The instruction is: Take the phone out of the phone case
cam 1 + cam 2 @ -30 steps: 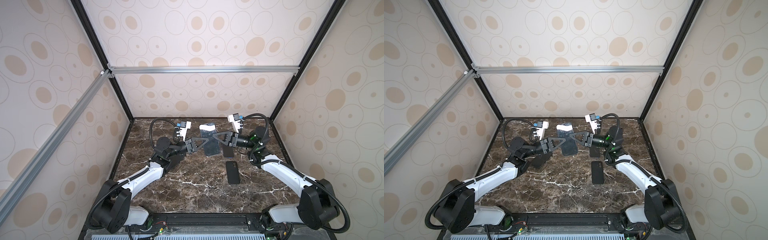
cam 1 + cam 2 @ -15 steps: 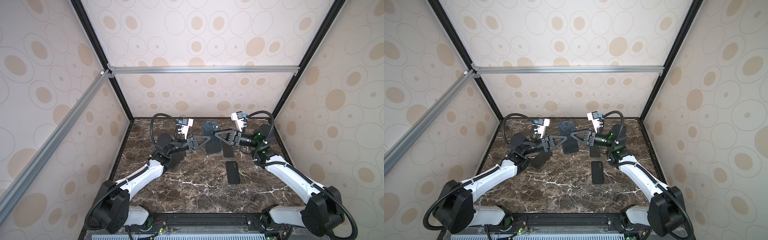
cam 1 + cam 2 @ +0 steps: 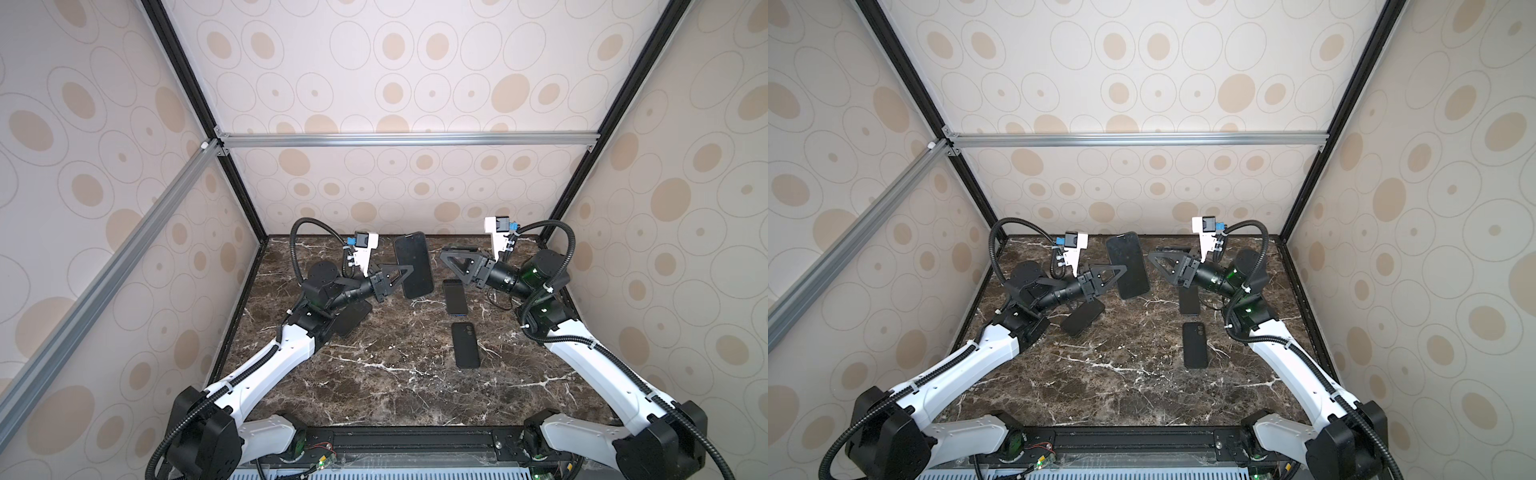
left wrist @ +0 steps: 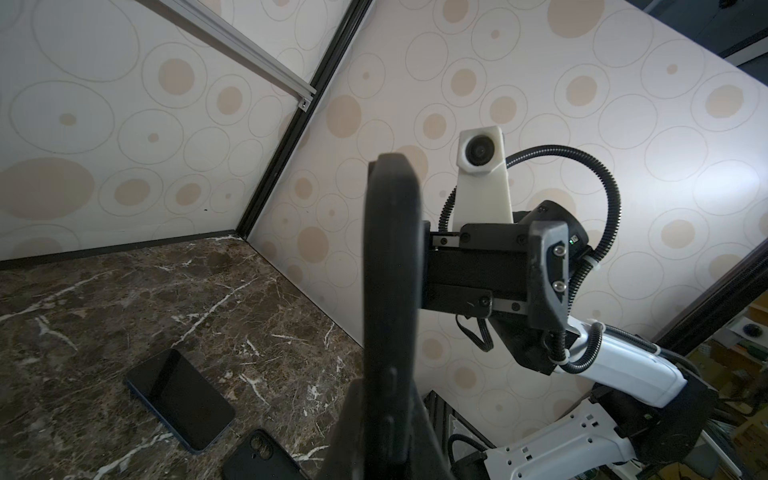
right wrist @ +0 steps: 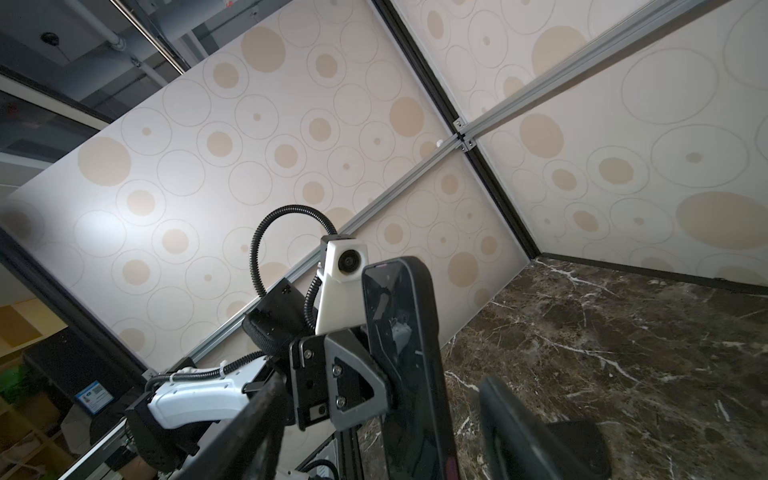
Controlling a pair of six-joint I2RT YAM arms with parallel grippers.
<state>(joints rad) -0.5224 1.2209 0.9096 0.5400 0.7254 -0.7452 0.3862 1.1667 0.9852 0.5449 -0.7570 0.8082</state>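
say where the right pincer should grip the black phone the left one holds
Probably the free long edge of the black rectangular phone, mid-length, coming from the right arm's side. The left pincer clamps the opposite long edge with the phone raised off the marble table, so the free edge faces the open right pincer.

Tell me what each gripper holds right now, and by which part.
Left gripper: shut on the cased phone, pinching one long edge near mid-length. Right gripper: open, holding nothing.

Right gripper (image 3: 449, 254) now off the phone (image 3: 412, 264), jaws apart.
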